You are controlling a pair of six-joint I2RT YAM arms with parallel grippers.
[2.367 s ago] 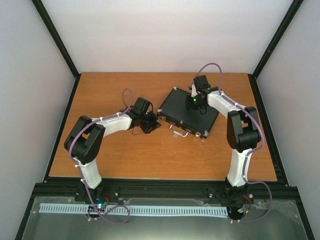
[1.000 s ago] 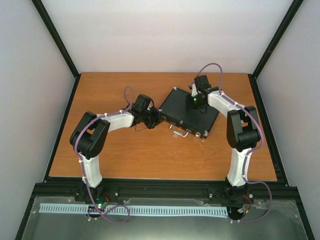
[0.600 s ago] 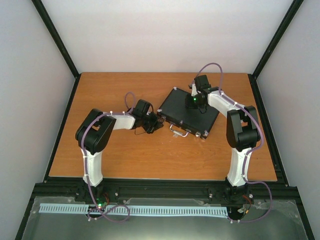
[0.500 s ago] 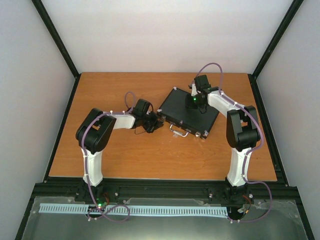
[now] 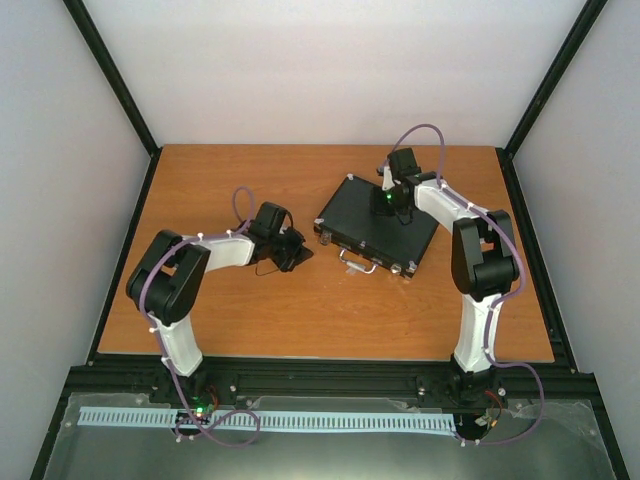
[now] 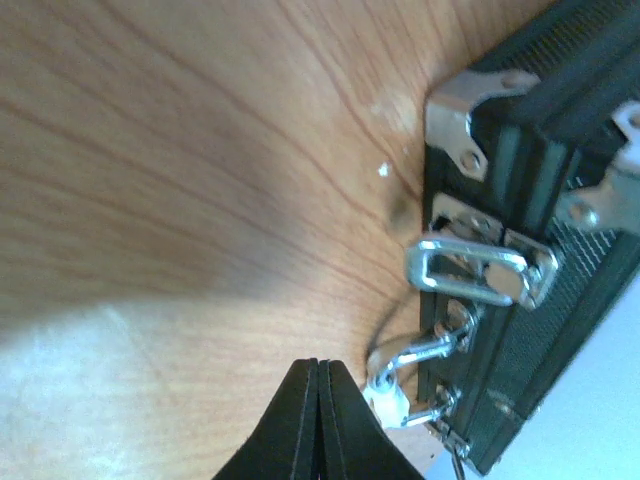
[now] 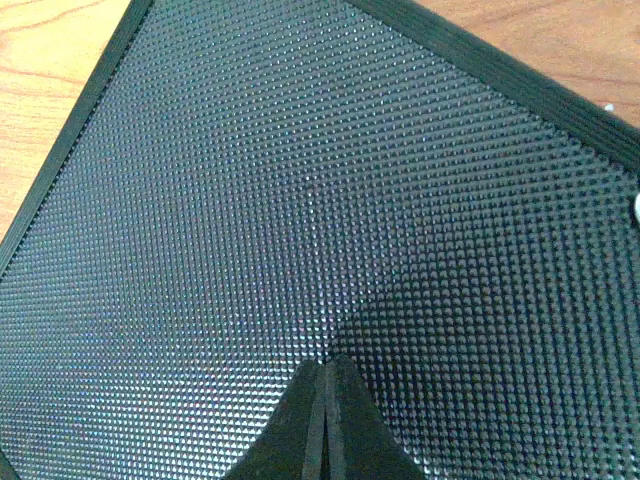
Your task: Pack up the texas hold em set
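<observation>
Your black hinged case (image 5: 365,215) lies flat on the desk (image 5: 215,185) with its lid down, at about 1 o'clock from the desk's middle. It is turned so that one corner points to 12 o'clock. Its silver handle (image 5: 352,262) juts from the edge facing 7 o'clock.

Your left pincer (image 6: 318,380) is at 9 o'clock from the case, near the case's 9 o'clock corner but apart from it. Its two fingers are pressed together with nothing between them, and they sit low over bare wood. In the left wrist view the case's front edge runs along the 3 o'clock side. It shows a silver corner bracket (image 6: 462,110), a silver latch (image 6: 480,272) and the silver handle (image 6: 430,345) just under the latch. You cannot tell from this angle whether the latch is fastened.

Your right pincer (image 7: 325,375) is above the lid's dimpled black surface, towards the lid's 1 o'clock part. Its fingers are also closed against each other and hold nothing. The pictures do not show whether the tips touch the lid.
</observation>
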